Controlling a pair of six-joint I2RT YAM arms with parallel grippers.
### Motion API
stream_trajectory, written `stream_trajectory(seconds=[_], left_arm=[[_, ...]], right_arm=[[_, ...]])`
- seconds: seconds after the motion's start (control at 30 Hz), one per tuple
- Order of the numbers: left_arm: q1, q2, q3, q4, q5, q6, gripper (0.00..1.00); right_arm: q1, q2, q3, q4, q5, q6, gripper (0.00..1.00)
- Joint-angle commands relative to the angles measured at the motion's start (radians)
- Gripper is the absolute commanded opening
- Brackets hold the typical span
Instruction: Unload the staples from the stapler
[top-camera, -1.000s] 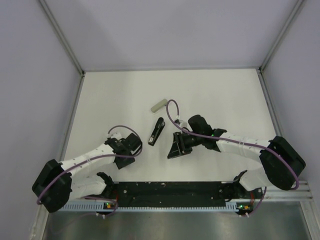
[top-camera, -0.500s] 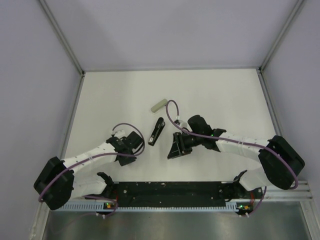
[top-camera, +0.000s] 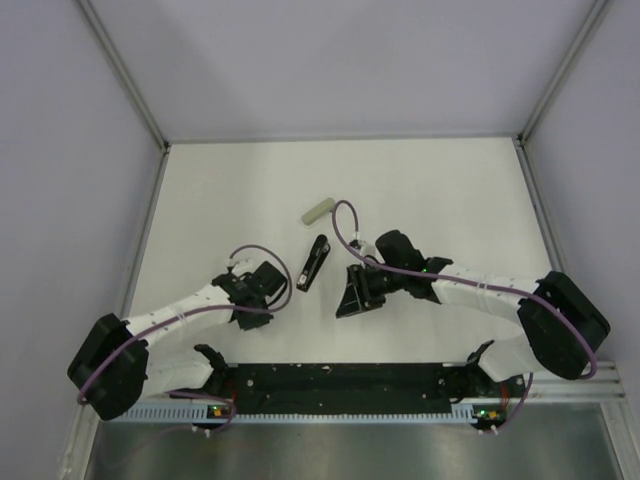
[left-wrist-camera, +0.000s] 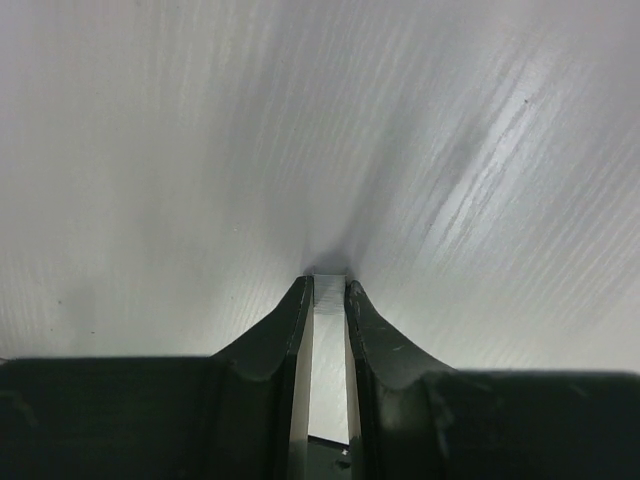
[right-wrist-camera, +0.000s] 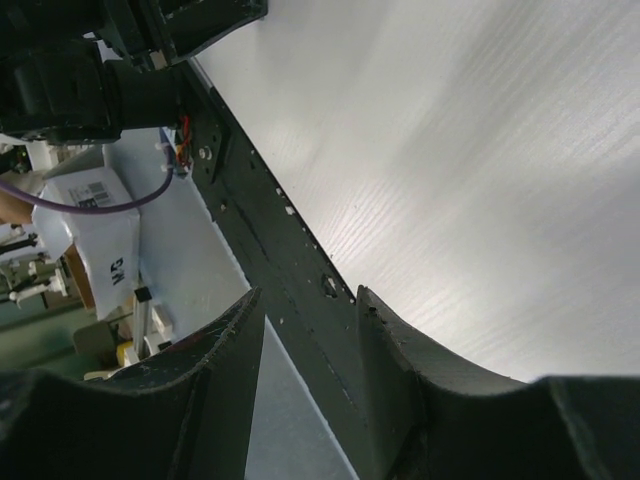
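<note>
— Where is the slim black elongated stapler to be found?

— It is laid flat on the white tabletop, slanted, between the two arms' tools and touched by neither. A pale green rounded stick is seen just beyond its far end, apart from it.

— How is the left gripper set?

— It is pointed down at the table, to the left of the stapler's near end. In the wrist view its black fingers are drawn close, with only a thin slit between them, and the tips are set at the surface. A pale grey sliver is seen in that slit. Whether it is something gripped or only the table showing through cannot be told.

— And the right gripper?

— It is held to the right of the stapler's near end, near it but apart. Its jaws are parted to a moderate gap and nothing is held between them. The black base rail at the table's near edge is seen through the gap.
</note>
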Motion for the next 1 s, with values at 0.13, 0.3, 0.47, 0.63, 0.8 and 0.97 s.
stream_trajectory(seconds=[0.13, 0.3, 0.47, 0.63, 0.8, 0.97], left_arm=[[0.000, 0.021, 0.092, 0.207, 0.191, 0.152, 0.00], [0.000, 0.033, 0.144, 0.320, 0.303, 0.218, 0.00], [0.000, 0.053, 0.186, 0.489, 0.458, 0.290, 0.00], [-0.001, 0.091, 0.203, 0.658, 0.619, 0.364, 0.00], [0.000, 0.091, 0.195, 0.840, 0.744, 0.404, 0.00], [0.000, 0.068, 0.186, 0.984, 0.823, 0.434, 0.00]], right_arm=[[-0.056, -0.118, 0.046, -0.078, 0.052, -0.030, 0.43], [-0.127, -0.186, 0.056, -0.172, 0.083, -0.072, 0.43], [-0.225, -0.239, 0.056, -0.218, 0.022, -0.070, 0.43], [-0.246, -0.299, 0.078, -0.270, -0.034, -0.077, 0.46], [-0.254, -0.376, 0.078, -0.272, -0.032, -0.031, 0.50], [-0.260, -0.393, 0.085, -0.276, -0.046, 0.017, 0.51]])
